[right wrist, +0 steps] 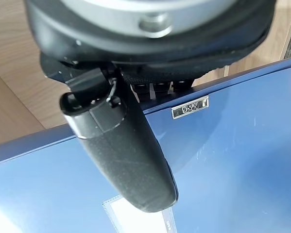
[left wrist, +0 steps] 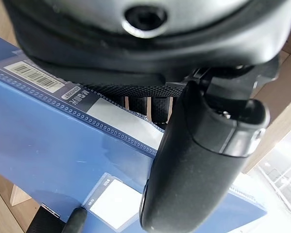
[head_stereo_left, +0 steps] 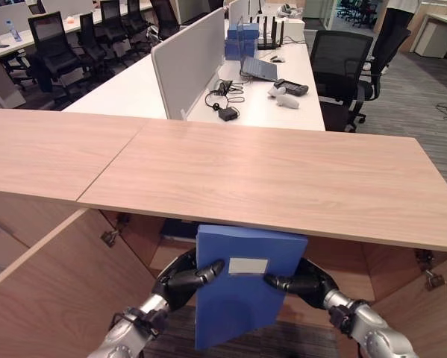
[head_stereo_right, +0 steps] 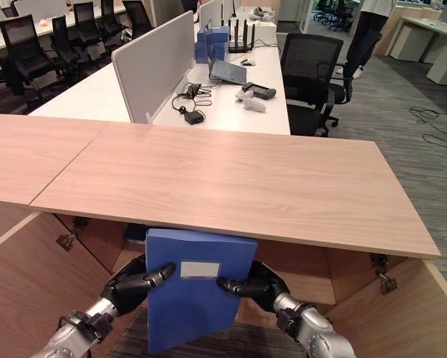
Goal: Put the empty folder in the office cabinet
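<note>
Office cabinet (head_stereo_left: 268, 186): low, wood-grain, doors swung open on both sides, leaving the front bay clear for loading; top slab overhangs the opening and hides most of the interior.
Counter behind (head_stereo_left: 268, 97): white, well apart from the work, carrying a laptop (head_stereo_left: 259, 68), cables and blue boxes (head_stereo_left: 242, 39); no part in the task.
Blue folder (head_stereo_left: 242, 287): held upright at the mouth of the opening, just under the front edge of the top, label face toward the camera; not yet resting on a shelf; upper end nearest the bay, probably so as to slide in under the overhang.
Left hand (head_stereo_left: 184, 278): clamped on the folder's left edge, thumb across the front face, fingers behind.
Right hand (head_stereo_left: 307, 282): still open at the right edge; two-sided hold likely meant to keep the thin box from twisting.
</note>
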Motion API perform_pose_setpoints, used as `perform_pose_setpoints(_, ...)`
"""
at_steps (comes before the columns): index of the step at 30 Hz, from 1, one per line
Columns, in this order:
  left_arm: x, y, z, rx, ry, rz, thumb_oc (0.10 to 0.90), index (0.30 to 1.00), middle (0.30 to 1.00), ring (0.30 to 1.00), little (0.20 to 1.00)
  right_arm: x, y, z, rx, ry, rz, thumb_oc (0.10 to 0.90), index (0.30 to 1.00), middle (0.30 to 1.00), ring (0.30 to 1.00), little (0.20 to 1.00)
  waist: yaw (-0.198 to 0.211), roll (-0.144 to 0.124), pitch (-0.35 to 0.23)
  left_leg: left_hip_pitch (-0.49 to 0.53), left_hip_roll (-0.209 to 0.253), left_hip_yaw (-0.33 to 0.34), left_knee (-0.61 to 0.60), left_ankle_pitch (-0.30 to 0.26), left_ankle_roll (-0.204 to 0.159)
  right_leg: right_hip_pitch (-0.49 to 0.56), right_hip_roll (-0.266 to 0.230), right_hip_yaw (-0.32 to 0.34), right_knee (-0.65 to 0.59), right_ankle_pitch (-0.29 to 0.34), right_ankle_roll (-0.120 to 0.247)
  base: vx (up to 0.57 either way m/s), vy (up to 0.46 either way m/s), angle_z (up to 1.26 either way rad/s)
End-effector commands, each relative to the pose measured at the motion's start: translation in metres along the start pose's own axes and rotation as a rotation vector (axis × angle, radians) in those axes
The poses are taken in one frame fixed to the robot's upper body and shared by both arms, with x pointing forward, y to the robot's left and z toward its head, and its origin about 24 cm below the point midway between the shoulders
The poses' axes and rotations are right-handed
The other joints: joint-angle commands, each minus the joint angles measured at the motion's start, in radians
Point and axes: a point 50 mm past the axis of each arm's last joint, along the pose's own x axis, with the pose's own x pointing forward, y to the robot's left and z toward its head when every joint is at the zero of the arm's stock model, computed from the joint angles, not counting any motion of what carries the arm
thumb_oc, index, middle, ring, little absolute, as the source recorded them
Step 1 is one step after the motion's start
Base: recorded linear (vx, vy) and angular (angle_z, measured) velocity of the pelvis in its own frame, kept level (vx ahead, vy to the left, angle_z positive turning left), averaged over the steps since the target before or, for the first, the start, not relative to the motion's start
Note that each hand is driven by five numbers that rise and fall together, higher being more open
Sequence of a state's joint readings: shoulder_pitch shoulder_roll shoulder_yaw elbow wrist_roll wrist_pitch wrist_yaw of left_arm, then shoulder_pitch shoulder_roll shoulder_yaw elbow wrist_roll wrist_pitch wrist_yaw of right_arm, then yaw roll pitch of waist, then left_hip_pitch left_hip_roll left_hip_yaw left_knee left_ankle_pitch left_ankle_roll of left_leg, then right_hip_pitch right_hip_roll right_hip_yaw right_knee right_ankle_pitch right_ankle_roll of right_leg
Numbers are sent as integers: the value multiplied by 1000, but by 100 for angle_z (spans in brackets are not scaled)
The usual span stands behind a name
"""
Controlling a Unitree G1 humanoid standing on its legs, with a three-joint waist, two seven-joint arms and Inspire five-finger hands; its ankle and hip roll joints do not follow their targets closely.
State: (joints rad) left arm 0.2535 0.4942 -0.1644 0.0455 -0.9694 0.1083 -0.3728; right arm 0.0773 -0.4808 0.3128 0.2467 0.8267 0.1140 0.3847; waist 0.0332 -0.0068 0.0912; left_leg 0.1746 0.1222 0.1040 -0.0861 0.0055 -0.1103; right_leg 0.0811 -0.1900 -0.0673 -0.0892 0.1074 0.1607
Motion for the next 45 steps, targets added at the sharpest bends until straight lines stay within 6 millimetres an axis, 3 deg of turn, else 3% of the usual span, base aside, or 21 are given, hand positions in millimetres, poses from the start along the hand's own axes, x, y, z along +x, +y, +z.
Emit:
perform_pose_setpoints(1, 45, -63, 50, 17, -250, -371, 400, 300, 300, 300, 300, 40, 70, 61, -14, -277, 401, 800, 900, 900, 900, 900, 4, -8, -7, 7, -45, 15, -1, -62, 44, 73, 41, -1, 48, -159, -10, 0, 0, 0)
perform_pose_setpoints(14, 57, -82, 48, -26, -247, -465, 400, 300, 300, 300, 300, 48, 98, 33, -23, -70, 588, 800, 900, 900, 900, 900, 10, -13, 0, 6, -46, 20, -1, -60, 43, 68, 43, 3, 54, -159, -13, 0, 0, 0)
perform_pose_setpoints(19, 62, -89, 47, -37, -240, -500, 400, 300, 300, 300, 300, 48, 103, 31, -39, -29, 638, 800, 900, 900, 900, 900, 9, -15, 0, 6, -47, 21, -1, -61, 44, 69, 43, 2, 52, -159, -12, 0, 0, 0)
perform_pose_setpoints(20, 63, -89, 47, -37, -237, -502, 400, 300, 300, 300, 300, 48, 104, 32, -38, -28, 642, 460, 389, 389, 389, 389, 9, -16, 0, 6, -47, 20, -1, -62, 44, 70, 43, 3, 53, -159, -12, 0, 0, 0)
perform_pose_setpoints(21, 63, -89, 47, -37, -237, -502, 400, 300, 300, 300, 300, 47, 104, 32, -39, -28, 646, 400, 300, 300, 300, 300, 8, -16, -1, 7, -48, 20, -1, -62, 44, 71, 43, 4, 53, -159, -12, 0, 0, 0)
perform_pose_setpoints(37, 62, -83, 43, -75, -264, -451, 400, 300, 300, 300, 300, 47, 101, 35, 26, -116, 589, 400, 300, 300, 300, 300, 5, -14, -4, 10, -48, 23, -1, -65, 46, 69, 42, 2, 54, -159, -14, 0, 0, 0)
perform_pose_setpoints(45, 59, -71, 38, -73, -263, -381, 400, 300, 300, 300, 300, 47, 95, 35, 41, -138, 544, 400, 300, 300, 300, 300, 6, -13, -6, 11, -48, 23, -1, -66, 46, 70, 44, 0, 51, -159, -15, 0, 0, 0)
